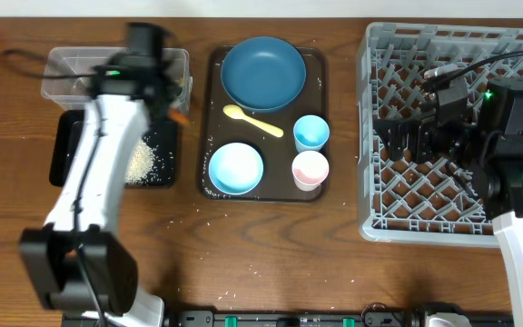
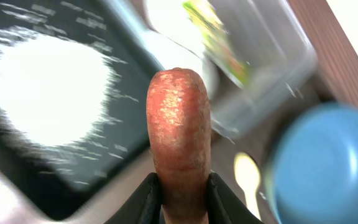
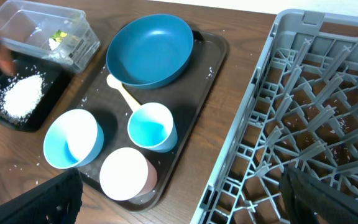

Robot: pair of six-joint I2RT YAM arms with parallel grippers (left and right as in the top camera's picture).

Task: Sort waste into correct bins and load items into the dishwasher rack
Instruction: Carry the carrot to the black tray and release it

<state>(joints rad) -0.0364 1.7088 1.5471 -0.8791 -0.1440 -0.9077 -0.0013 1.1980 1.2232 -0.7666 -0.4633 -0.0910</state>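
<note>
Overhead view: the left arm point(image 1: 98, 173) reaches across the black tray point(image 1: 65, 156) to the near edge of the clear tub point(image 1: 66, 68). The orange tip of the carrot stick point(image 1: 182, 116) shows beside its wrist, over the gap between the black tray and the brown serving tray point(image 1: 214, 109). The rice heap point(image 1: 142, 162) lies on the black tray's right side, and loose grains are scattered on the worktop point(image 1: 271, 254).

The serving tray carries the dark blue bowl point(image 1: 263, 73) at the back, with the pale yellow spoon point(image 1: 252, 120) just in front of it. The light blue bowl point(image 1: 236, 168) sits front left, and the light blue cup point(image 1: 311, 133) and pink cup point(image 1: 310, 170) are on the right. The right arm point(image 1: 507, 118) hangs over the grey dishwasher rack point(image 1: 379, 218), which holds no dishes.

Left wrist view, blurred: the left fingers point(image 2: 150, 198) pinch the carrot stick from both sides at its lower end. The stick points away from the camera, above the edge of the black tray. The rice is to its left. The tub is beyond to the right, with crumpled white paper and a yellow-green wrapper point(image 2: 216, 37) inside. The dark blue bowl and the spoon are at the lower right.

Right wrist view: the right fingers point(image 3: 42, 199) are spread wide at the two bottom corners and grip nothing. One is over the worktop near the light blue bowl, the other over the rack lattice. The bowls, cups and spoon all sit on the serving tray beside the rack. The tub and the rice tray are at the far left.
</note>
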